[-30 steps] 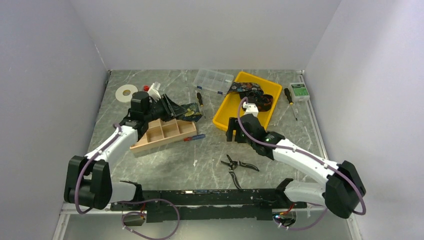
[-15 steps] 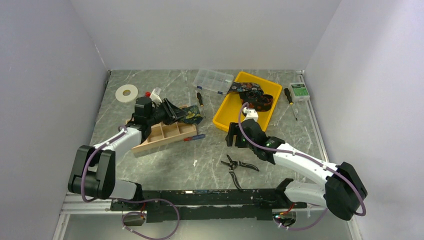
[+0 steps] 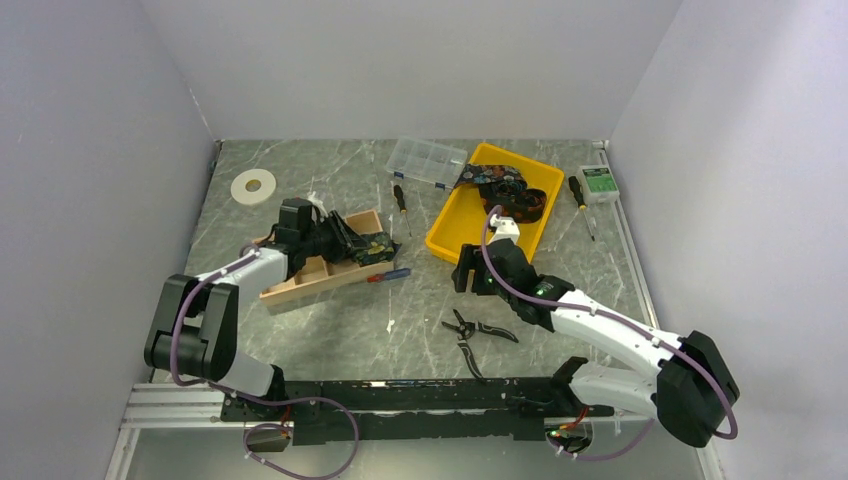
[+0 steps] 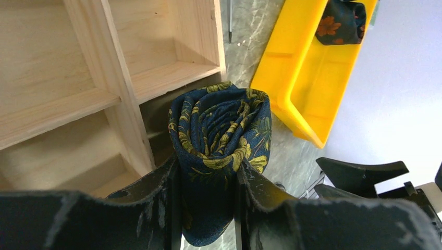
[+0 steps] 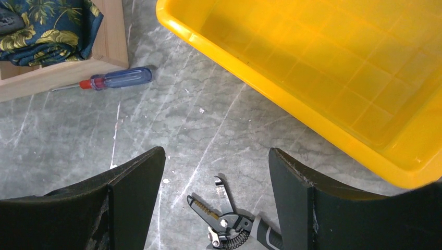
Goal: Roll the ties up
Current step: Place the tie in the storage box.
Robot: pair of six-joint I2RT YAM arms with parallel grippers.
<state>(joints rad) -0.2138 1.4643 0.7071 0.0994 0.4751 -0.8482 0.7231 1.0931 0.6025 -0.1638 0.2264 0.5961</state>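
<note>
One tie is already wound into a tight coil, and the left hand point(image 4: 206, 182) has it pinched between its two fingers, jaws closed partway on the fabric. The rolled tie point(image 4: 219, 125) sits at the right-end compartment of the wooden tray point(image 3: 320, 272), its spiral end facing the wrist camera; whether it rests on the compartment floor or hangs just above it cannot be told. This looks like the stowing step: rolling of this tie is done and it is being set into its slot. Next the coil should be lowered until it is seated, then let go gently so the layers do not spring loose. Just right of the tray a blue-handled screwdriver point(image 5: 117, 79) lies on the desk point(image 3: 400, 310). Farther right of the tray the right hand point(image 5: 215, 166) hovers over the bare marble, fingers spread wide and holding nothing, with the pliers point(image 3: 478, 330) near it on the side towards the arm bases. Well right of the tray stands the yellow bin point(image 3: 455, 220), and at its far end lies a loose heap of dark patterned fabric point(image 3: 505, 190), more tie material not yet rolled; the free hand seems best placed to fetch it.
</note>
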